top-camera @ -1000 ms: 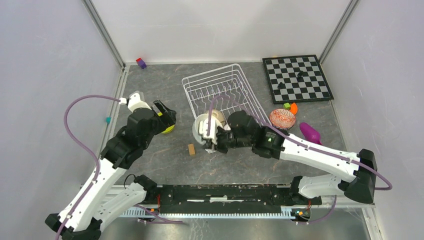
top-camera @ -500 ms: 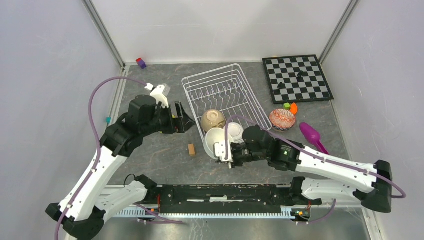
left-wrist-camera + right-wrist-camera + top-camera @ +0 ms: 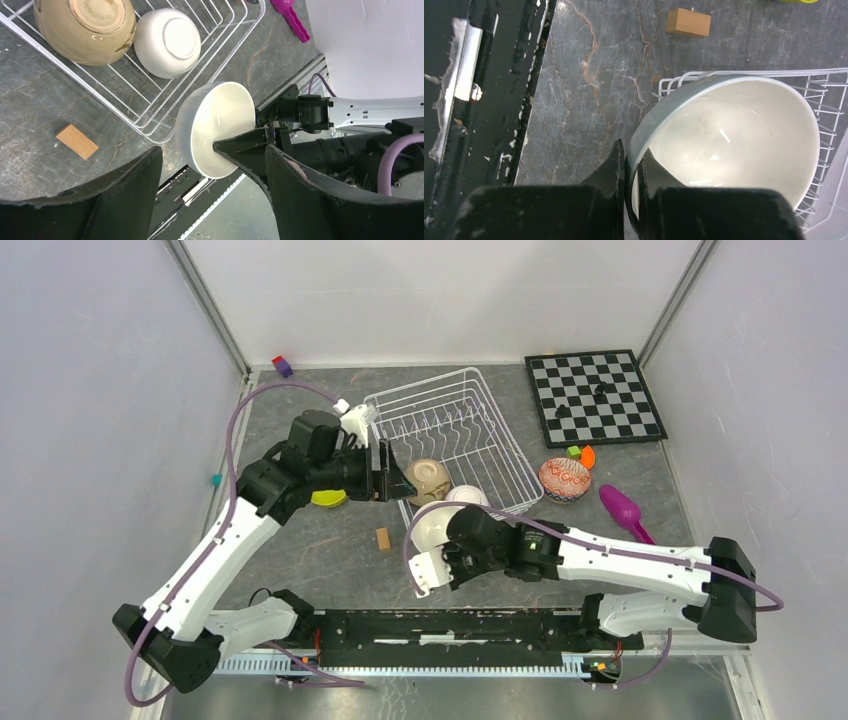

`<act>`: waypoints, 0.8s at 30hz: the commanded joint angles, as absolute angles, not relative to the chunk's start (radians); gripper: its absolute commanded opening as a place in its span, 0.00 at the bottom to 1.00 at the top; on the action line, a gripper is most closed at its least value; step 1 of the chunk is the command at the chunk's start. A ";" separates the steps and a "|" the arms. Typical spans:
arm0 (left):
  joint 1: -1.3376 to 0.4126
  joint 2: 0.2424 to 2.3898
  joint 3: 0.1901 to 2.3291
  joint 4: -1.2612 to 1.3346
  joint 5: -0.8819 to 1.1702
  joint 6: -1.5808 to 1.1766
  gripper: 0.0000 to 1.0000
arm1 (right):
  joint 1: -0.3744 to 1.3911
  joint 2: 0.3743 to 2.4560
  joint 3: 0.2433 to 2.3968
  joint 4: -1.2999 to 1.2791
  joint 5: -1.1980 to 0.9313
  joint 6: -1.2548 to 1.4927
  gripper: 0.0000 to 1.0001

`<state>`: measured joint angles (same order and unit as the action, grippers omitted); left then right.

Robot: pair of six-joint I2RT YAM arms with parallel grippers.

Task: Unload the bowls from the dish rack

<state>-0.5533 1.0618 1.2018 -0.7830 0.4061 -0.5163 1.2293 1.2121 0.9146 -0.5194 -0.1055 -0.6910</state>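
Right gripper (image 3: pixel 630 157) pinches the white bowl (image 3: pixel 734 135)'s rim, just outside the dish rack (image 3: pixel 470 390)'s near corner; left gripper (image 3: pixel 392 478), spread wide, sits nearer the tan bowl (image 3: pixel 85 30)

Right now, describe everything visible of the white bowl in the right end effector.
The white bowl is plain, round and glossy, ceramic-looking, and empty inside. The right end effector pinches its rim, one finger inside and one outside. The bowl is tilted on edge with its opening turned sideways, at the near corner of the dish rack. Nothing else visibly touches it, though whether it clears the rack wire cannot be told.
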 commanded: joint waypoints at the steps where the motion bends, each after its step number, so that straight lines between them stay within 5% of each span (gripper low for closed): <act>1: -0.574 1.093 1.201 -0.739 0.438 -0.475 0.78 | 1.252 1.238 0.990 -0.538 0.019 -0.765 0.00; 10: -0.719 1.129 1.211 -0.753 0.159 -0.433 0.72 | 1.253 1.245 1.046 -0.515 -0.030 -0.764 0.00; 24: -0.859 1.223 1.258 -0.814 -0.139 -0.403 0.43 | 1.253 1.264 1.108 -0.527 -0.009 -0.743 0.02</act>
